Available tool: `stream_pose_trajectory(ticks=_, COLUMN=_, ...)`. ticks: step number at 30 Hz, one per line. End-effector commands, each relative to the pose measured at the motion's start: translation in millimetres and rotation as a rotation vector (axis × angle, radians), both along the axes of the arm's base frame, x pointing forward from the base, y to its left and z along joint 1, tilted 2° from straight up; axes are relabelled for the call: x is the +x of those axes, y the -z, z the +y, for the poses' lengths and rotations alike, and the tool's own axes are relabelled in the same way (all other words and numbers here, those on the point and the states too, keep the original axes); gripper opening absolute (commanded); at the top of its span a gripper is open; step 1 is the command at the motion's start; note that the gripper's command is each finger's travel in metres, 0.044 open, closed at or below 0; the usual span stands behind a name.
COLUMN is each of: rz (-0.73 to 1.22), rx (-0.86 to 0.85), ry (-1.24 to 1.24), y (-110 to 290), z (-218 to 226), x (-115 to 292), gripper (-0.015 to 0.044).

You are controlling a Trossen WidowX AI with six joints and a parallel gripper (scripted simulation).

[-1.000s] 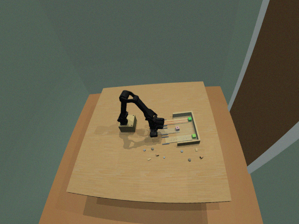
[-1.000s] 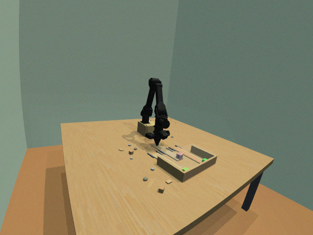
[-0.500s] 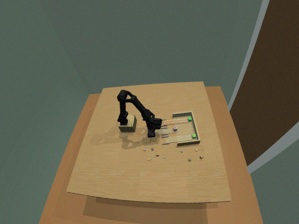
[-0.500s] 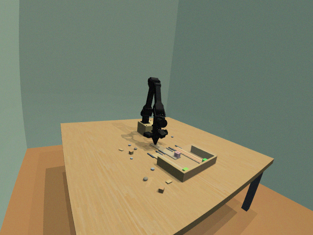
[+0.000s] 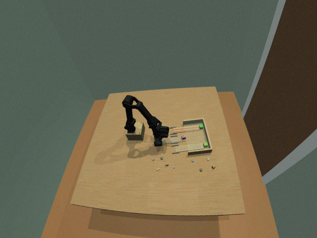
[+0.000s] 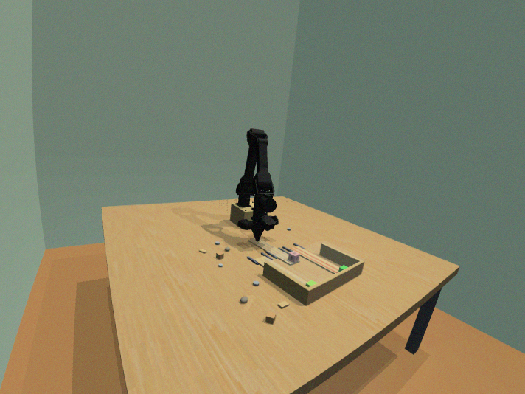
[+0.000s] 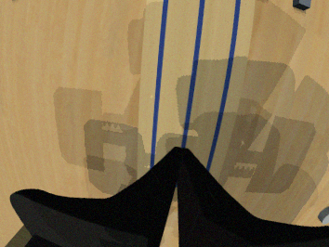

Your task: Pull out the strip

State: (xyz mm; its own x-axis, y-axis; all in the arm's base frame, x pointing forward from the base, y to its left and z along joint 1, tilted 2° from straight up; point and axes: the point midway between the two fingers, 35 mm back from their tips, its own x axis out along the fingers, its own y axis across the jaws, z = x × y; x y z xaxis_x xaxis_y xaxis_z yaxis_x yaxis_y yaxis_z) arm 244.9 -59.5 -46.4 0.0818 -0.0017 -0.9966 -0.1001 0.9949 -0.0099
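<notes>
The labelled pink cube (image 5: 183, 137) (image 6: 293, 255) sits at the open end of the walled tray (image 5: 208, 137) (image 6: 288, 285), on a pale strip with three blue lines (image 5: 174, 140) (image 6: 271, 250) (image 7: 198, 52). That strip reaches out of the tray towards the arm. My gripper (image 5: 157, 144) (image 6: 257, 238) (image 7: 179, 153) is shut, pointing straight down with its tip on or just over the strip's near end. Nothing shows between the fingers. The cube is out of the wrist view.
A red-lined strip (image 5: 185, 129) (image 6: 318, 259) and a patterned strip (image 5: 190, 147) lie in the tray, each with a green cube (image 5: 201, 125) (image 5: 205, 144) at the far end. Pebbles and small blocks (image 5: 161, 157) (image 6: 270, 318) are scattered in front.
</notes>
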Motion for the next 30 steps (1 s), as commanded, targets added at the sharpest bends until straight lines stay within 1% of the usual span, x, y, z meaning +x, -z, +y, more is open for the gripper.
stream_pose_trajectory(ticks=1, rz=0.033, rx=0.005, ry=0.004, y=5, z=0, x=-16, gripper=0.0)
stream_pose_trajectory(ticks=19, rz=0.035, rx=0.005, ry=0.004, y=7, z=-2, x=-39, gripper=0.0)
stream_pose_trajectory(ticks=30, rz=0.035, rx=0.005, ry=0.004, y=7, z=-2, x=-40, gripper=0.0)
